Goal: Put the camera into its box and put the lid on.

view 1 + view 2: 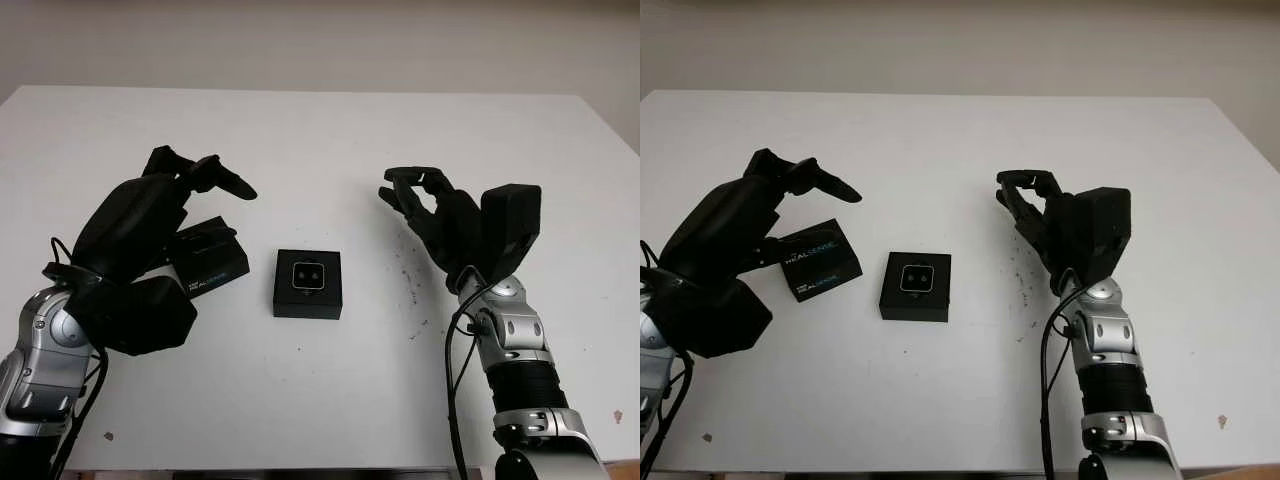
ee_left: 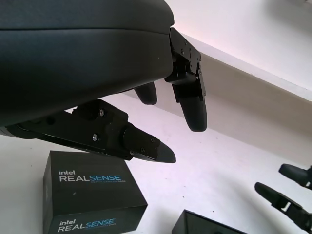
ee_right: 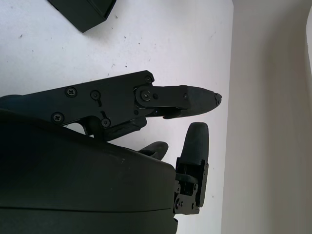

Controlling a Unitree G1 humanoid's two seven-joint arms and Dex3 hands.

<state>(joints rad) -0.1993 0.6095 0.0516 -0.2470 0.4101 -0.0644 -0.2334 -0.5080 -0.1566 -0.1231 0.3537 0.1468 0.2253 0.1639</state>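
Note:
A black open box (image 1: 308,284) lies at the table's middle with the small silver-faced camera (image 1: 308,274) seated in it. The black lid (image 1: 208,258), printed "intel REALSENSE", lies to its left and appears close in the left wrist view as the lid (image 2: 90,195). My left hand (image 1: 190,185) hovers open just above and left of the lid, holding nothing. My right hand (image 1: 415,195) is raised open to the right of the box, also holding nothing. A corner of the box (image 3: 83,10) appears in the right wrist view.
The white table (image 1: 320,130) reaches to a pale wall at the back. Small dark specks (image 1: 410,285) mark the surface between the box and my right arm.

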